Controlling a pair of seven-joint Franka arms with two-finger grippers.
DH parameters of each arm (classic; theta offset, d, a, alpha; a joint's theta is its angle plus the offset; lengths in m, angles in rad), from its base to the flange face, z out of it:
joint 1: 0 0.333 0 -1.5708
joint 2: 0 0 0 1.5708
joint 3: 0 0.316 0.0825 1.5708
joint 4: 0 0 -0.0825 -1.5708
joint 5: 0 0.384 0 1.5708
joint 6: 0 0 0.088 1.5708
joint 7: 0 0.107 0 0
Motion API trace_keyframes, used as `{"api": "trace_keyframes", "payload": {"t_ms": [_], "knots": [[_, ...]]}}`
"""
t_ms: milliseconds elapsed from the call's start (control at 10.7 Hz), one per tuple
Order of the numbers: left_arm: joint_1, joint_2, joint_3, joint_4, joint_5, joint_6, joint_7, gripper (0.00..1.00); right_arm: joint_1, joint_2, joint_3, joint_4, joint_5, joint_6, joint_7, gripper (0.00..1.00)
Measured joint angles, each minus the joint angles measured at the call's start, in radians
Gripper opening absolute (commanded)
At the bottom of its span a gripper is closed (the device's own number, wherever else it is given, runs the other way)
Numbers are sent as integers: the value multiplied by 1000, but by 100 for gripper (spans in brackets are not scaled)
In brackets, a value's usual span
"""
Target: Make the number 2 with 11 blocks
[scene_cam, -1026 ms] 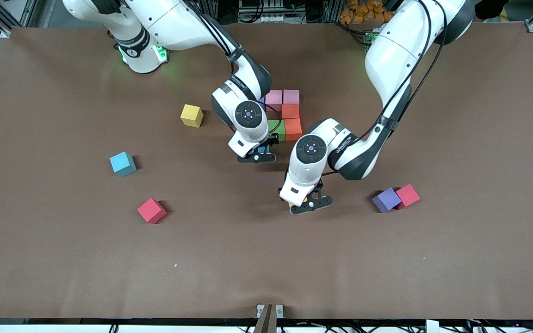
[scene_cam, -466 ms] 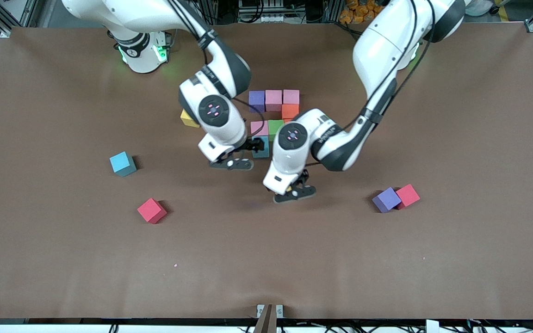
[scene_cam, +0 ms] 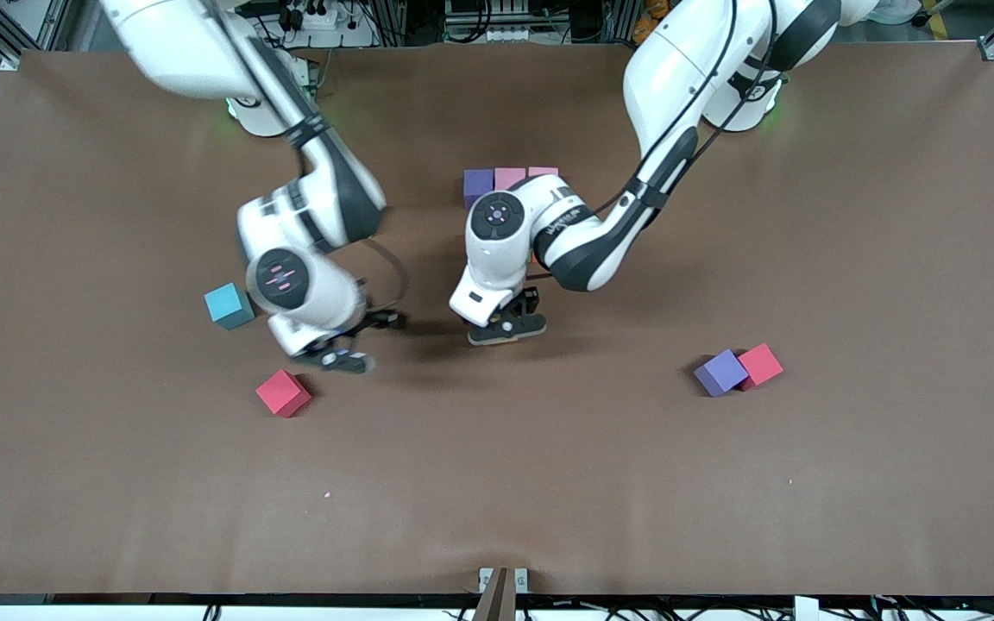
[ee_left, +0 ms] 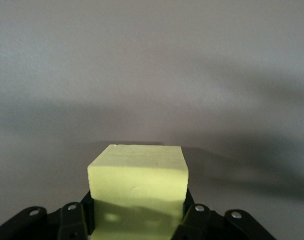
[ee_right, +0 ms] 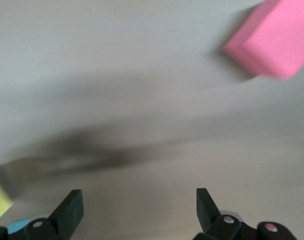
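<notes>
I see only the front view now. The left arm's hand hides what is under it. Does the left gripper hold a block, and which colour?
Observer: Yes. In the left wrist view the left gripper is shut on a yellow block.
Operator: Is the right gripper holding anything?
Observer: No. The right wrist view shows the right gripper open, with only bare table between its fingers.
Operator: What does the right wrist camera see on the table?
Observer: A red block on the table, which looks pink there. It seems to be the red block lying alone toward the right arm's end of the table.
</notes>
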Motion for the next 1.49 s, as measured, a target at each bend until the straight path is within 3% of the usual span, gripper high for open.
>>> {"api": "trace_keyframes", "payload": {"t_ms": [373, 653, 1212, 1492], "knots": [[-17, 0, 2, -2, 0, -1, 0, 54, -108, 3, -3, -1, -114, 25, -90, 100], [-20, 2, 5, -7, 0, -1, 0, 54, -181, 26, -7, -1, -125, 105, -101, 100], [-47, 11, 9, -15, 9, -2, 28, 56, -221, 90, -1, 23, -122, 186, 268, 100], [-50, 12, 9, -21, 13, -2, 29, 60, -224, 122, -2, 42, -116, 187, 325, 100]]}}
